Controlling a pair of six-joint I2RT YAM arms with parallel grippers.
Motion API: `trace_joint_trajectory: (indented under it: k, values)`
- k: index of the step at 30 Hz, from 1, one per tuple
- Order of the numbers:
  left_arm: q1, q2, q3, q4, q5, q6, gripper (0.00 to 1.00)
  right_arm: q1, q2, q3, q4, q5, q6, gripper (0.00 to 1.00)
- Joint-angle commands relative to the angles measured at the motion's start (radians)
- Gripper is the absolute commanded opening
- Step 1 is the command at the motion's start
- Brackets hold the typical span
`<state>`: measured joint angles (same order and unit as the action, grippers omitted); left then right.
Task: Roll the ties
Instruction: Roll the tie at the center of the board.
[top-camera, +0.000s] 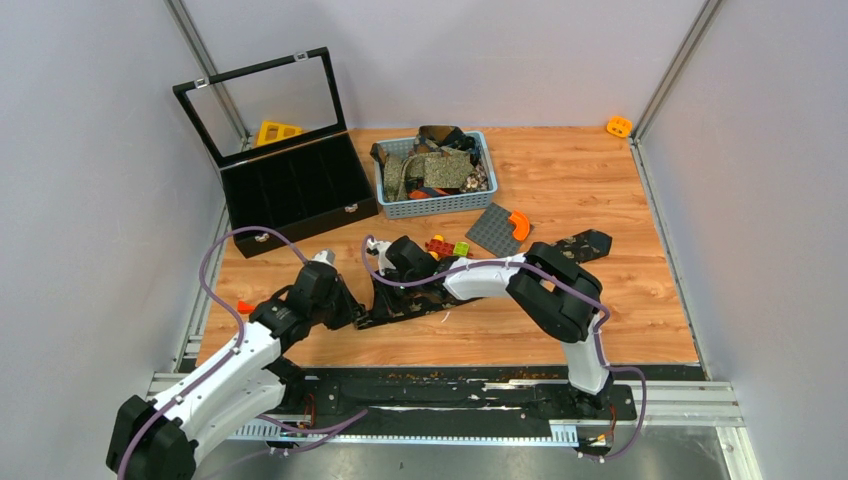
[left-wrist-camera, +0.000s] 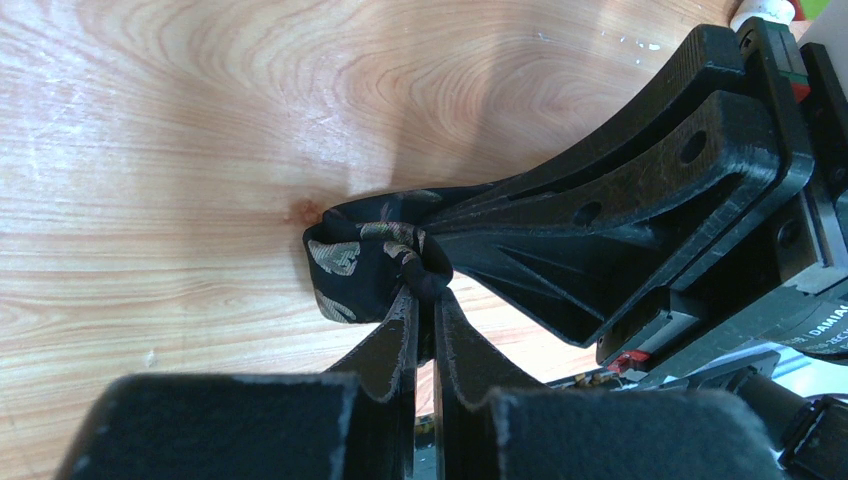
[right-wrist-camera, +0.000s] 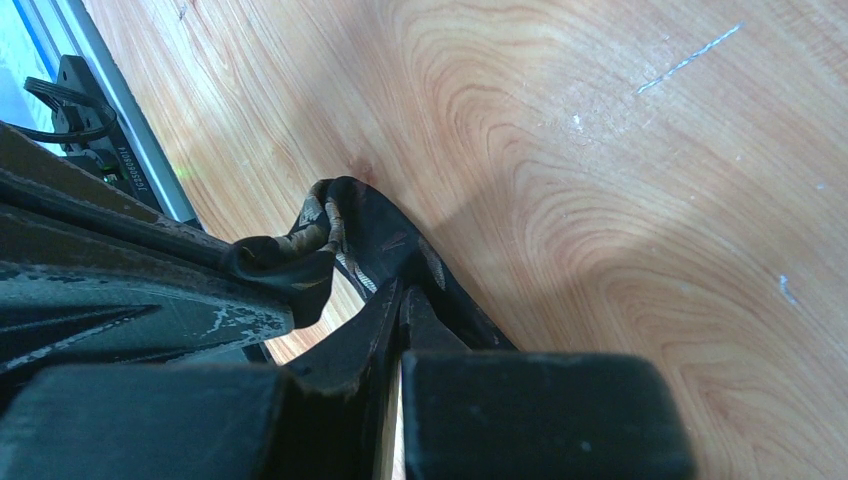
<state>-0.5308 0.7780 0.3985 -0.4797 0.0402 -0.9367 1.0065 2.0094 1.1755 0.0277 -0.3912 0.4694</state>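
Beginning the roll, with left fingers and right fingers both pinched tight on the curled end of the black tie; next, likely winding it over itself.

Wood-grain table w/ plain grey walls, metal corner posts; lighting prob. overhead.

Note the table: wood-grain surface, smooth, with a faint sheen and fine pale scratches. The tie you see is soft black cloth, pale-printed, slightly lustrous. The left claw and right claw are matt black plastic, edges scuffed grey
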Motion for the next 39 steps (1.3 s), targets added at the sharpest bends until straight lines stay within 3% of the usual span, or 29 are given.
trace_joint_trajectory:
  k: [1, 15, 26, 30, 34, 39]
  values:
    - [-0.003, 0.027, 0.003, 0.085, 0.019, 0.010, 0.00, 0.004, -0.034, -0.018, 0.016, 0.004, 0.000, 0.02]
    - [-0.003, 0.057, -0.066, 0.212, 0.055, 0.019, 0.00, -0.006, -0.215, -0.033, -0.099, 0.067, -0.033, 0.04]
    - [-0.003, 0.064, -0.114, 0.287, 0.097, 0.037, 0.02, -0.015, -0.244, -0.060, -0.102, 0.073, -0.026, 0.20]
    - [-0.003, 0.063, -0.121, 0.292, 0.103, 0.049, 0.13, -0.016, -0.237, -0.057, -0.098, 0.070, -0.019, 0.21]
    - [-0.003, 0.057, -0.132, 0.303, 0.104, 0.053, 0.36, -0.016, -0.222, -0.052, -0.085, 0.052, -0.011, 0.23]
    - [-0.004, 0.038, -0.152, 0.347, 0.116, 0.050, 0.48, -0.016, -0.206, -0.050, -0.066, 0.033, 0.008, 0.29]
